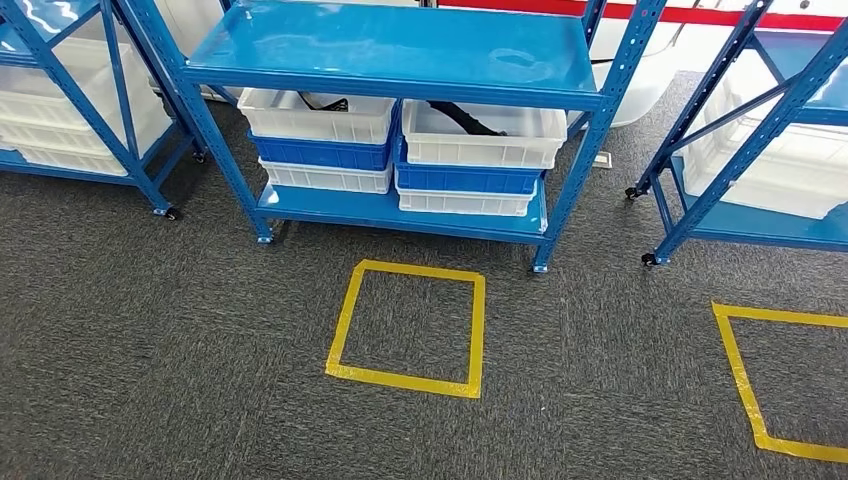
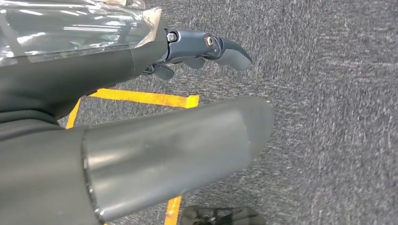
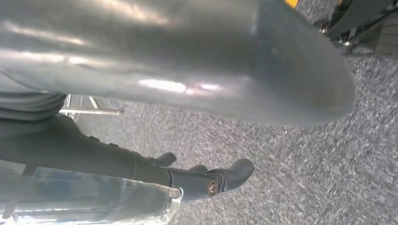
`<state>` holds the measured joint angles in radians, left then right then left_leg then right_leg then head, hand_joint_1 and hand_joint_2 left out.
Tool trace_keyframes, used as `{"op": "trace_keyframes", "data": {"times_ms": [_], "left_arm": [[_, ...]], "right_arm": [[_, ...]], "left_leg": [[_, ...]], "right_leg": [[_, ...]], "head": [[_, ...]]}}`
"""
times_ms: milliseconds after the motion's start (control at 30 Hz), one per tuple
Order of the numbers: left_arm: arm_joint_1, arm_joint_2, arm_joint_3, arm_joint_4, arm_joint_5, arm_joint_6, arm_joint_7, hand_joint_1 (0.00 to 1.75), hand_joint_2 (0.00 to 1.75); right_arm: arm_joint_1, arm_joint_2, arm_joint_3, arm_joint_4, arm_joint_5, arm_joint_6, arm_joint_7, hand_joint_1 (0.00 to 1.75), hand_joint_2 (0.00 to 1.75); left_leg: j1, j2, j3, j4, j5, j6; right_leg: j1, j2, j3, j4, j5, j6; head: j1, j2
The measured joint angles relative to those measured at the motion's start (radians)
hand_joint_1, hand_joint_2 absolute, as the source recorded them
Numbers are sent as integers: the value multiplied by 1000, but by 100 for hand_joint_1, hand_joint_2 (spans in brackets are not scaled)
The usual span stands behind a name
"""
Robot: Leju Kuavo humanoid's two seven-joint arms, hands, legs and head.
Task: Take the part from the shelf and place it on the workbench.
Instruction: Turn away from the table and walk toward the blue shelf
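Peeking from bins (image 1: 482,133) — dark parts (image 1: 462,117), half-hidden | shelf (image 1: 400,50)

Dark grey carpet (image 1: 150,340) covers the floor. A blue metal shelf rack (image 1: 395,50) stands ahead on small castors, its glossy top board catching the overhead light. On its lower board sit two stacks of white and blue plastic bins (image 1: 320,140), side by side and touching. A second blue rack (image 1: 70,100) stands to the left and a third (image 1: 770,150) to the right, both carrying white bins. A square of yellow tape (image 1: 408,328) marks the carpet just before the middle rack; another taped outline (image 1: 770,380) lies to the right. A red stripe (image 1: 700,15) runs along the white surface behind.
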<state>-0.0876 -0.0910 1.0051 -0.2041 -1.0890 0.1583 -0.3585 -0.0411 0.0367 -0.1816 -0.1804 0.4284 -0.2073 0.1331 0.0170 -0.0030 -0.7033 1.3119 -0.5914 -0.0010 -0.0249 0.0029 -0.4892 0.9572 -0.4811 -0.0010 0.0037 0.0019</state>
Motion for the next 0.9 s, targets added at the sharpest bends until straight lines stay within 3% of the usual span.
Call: {"op": "trace_keyframes", "data": {"times_ms": [33, 100, 133, 200, 267, 300, 367, 433, 467, 500, 533, 600, 667, 733, 800, 833, 900], "left_arm": [[0, 0, 1, 0, 0, 0, 0, 0, 0], [0, 1, 2, 0, 0, 0, 0, 0, 0], [0, 1, 3, 0, 0, 0, 0, 0, 0], [-1, 1, 3, 1, 0, -1, 1, 0, 0], [0, 0, 3, 1, 0, -1, 2, 0, 0], [1, 0, 3, 1, 0, -1, 2, 0, 0], [-1, 0, 4, 1, 0, -1, 3, 0, 0], [-2, 1, 4, 0, 0, 0, 3, 0, 0], [-2, 1, 4, 0, 0, 0, 4, 0, 0], [-2, 1, 4, 0, 0, -1, 6, 0, 0], [-1, 0, 4, 0, 0, -1, 7, 0, 0], [0, -1, 4, 0, 0, -1, 9, 0, 0], [-1, -3, 4, 1, 0, -1, 10, 0, 0], [-1, -3, 4, 3, 0, -2, 11, 0, 0], [1, -3, 5, 3, 0, -2, 12, 0, 0], [0, -3, 5, 3, -1, -2, 12, 0, 0], [-2, -2, 5, 3, -1, -3, 13, 0, 0]], "right_arm": [[1, 0, 0, 0, 0, 0, 0, 0, 0], [2, 0, 0, 0, 1, 0, 0, 0, 0], [2, 0, 0, 0, 1, 0, 0, 0, 0], [-2, 0, 0, 0, 2, 0, 0, 0, 0], [-3, -1, 0, -1, 3, 0, -1, 0, 0], [-3, -1, 0, -1, 3, 0, -1, 0, 0], [-5, 0, 0, -1, 3, 0, -1, 0, 0], [-7, 0, 0, -1, 3, 0, -2, 0, 0], [-6, 0, 0, -1, 4, 0, -2, 0, 0], [-5, -1, 0, -1, 4, 0, -2, 0, 0], [-2, -2, 0, -1, 5, 0, -2, 0, 0], [1, -2, 0, -1, 6, 0, -2, 0, 0], [1, -4, 0, -1, 6, 0, -2, 0, 0], [-1, -6, 0, 0, 6, 0, -1, 0, 0], [1, -6, 0, 0, 6, 0, -1, 0, 0], [1, -6, 0, 0, 6, 0, -1, 0, 0], [0, -6, 0, 0, 6, 0, -1, 0, 0]], "left_leg": [[6, 0, 6, -38, 36, -6], [17, 1, 52, -173, 128, -17], [21, 4, 73, -232, 145, -18], [21, 7, 86, -286, 138, -10], [17, 6, 98, -294, 132, 11], [16, 5, 109, -297, 136, 22], [12, 6, 129, -299, 135, 38], [4, 5, 136, -299, 126, 48], [-1, 3, 141, -299, 119, 51], [-5, 1, 149, -299, 112, 54], [-10, -2, 159, -299, 105, 55], [-16, -5, 179, -300, 88, 56], [-20, -6, 194, -301, 73, 51], [-23, -5, 205, -293, 70, 41], [-22, -2, 204, -266, 65, 31], [-20, -2, 191, -237, 54, 27], [-15, -1, 132, -137, 13, 18]], "right_leg": [[-5, 2, 9, 0, -7, 6], [-11, 4, 29, 2, -23, 21], [-11, 5, 33, 5, -32, 30], [-5, 6, 38, 14, -47, 51], [-3, 5, 49, 24, -53, 68], [-4, 4, 50, 44, -59, 70], [-6, 3, 0, 133, -97, 59], [-4, 3, -94, 274, -147, 48], [-2, 3, -133, 319, -164, 48], [1, 3, -153, 327, -165, 51], [5, 3, -155, 298, -146, 56], [16, 1, -124, 167, -59, 61], [28, -3, -102, 72, 5, 45], [34, -4, -97, 51, 16, 18], [22, -1, -72, 39, 19, 0], [16, -1, -57, 36, 16, -7], [13, -1, -39, 33, 7, -19]], "head": [[0, 0], [-1, 0], [-3, 0], [-2, 0], [2, 0], [2, 0], [4, 0], [7, 0], [7, 0], [7, 0], [7, 0], [8, 0], [4, 0], [1, 0], [2, 0], [2, 0], [0, 0]]}}
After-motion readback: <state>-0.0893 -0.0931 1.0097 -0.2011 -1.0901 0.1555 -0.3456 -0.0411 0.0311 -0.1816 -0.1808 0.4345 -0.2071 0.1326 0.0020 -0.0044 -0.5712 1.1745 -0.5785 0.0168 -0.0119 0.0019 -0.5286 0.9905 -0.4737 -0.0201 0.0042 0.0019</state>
